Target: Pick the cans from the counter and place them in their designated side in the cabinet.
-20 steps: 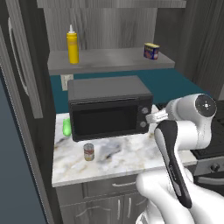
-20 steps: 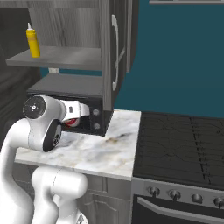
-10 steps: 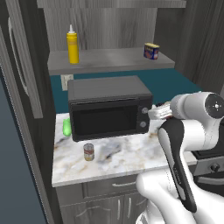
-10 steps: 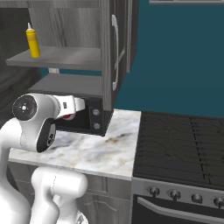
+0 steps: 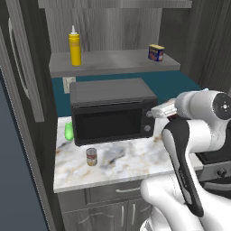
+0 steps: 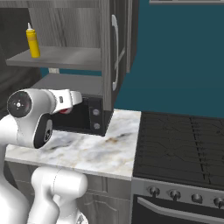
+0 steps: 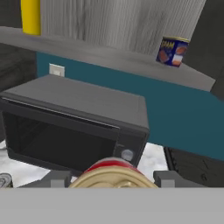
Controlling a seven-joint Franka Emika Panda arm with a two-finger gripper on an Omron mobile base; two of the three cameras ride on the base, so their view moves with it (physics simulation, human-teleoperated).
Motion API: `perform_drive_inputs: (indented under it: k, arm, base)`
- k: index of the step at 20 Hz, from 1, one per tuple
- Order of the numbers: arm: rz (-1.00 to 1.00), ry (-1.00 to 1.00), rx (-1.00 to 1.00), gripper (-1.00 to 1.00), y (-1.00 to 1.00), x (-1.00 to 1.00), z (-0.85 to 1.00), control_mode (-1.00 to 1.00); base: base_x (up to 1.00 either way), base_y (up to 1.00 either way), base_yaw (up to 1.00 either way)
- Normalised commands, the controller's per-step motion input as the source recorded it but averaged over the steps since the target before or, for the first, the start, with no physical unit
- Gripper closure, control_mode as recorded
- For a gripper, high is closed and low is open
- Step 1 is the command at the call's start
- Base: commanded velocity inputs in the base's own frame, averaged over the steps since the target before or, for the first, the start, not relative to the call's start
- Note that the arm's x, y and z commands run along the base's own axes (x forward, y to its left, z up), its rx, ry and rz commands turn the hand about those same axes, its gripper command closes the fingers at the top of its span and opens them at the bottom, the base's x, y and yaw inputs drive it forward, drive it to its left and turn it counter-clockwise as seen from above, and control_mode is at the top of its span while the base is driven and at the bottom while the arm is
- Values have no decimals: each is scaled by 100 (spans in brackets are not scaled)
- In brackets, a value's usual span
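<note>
Red-labelled can point(image 7: 113, 174) with a gold top sits clamped upright in the end effector point(image 7: 111, 179).

**Stone, wood grain and tin**

The table point(image 5: 135, 162) reads as polished marble, white with grey veining. Behind it the cabinet point(image 5: 113, 27) shows dark wood grain, and its shelf point(image 5: 117, 63) is a flat matt grey. The microwave point(image 5: 113, 115) is matt black with a glossier dark door. At 7 o'clock from it, a small can point(image 5: 91, 156) has a silvery metal top. In the hand view a red can point(image 7: 113, 171) shows a gold metallic lid. The yellow bottle point(image 5: 75, 46) looks like smooth plastic.
</note>
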Motion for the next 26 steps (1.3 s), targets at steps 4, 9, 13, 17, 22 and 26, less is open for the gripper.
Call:
perform_drive_inputs:
  k: [4, 9, 13, 17, 22, 26]
  arm:
    - [1, 0, -1, 100, 4, 0, 28, -100]
    - [1, 0, 0, 100, 6, 0, 27, -100]
    - [1, 0, 0, 100, 8, 0, 23, -100]
    - [1, 0, 0, 100, 8, 1, 22, -100]
    - [1, 0, 0, 100, 4, 2, 22, -100]
    - [1, 0, 0, 100, 1, 3, 24, -100]
  base:
    - [0, 0, 0]
    - [0, 0, 0]
    - [0, 0, 0]
    - [0, 0, 0]
    - [0, 0, 0]
    - [0, 0, 0]
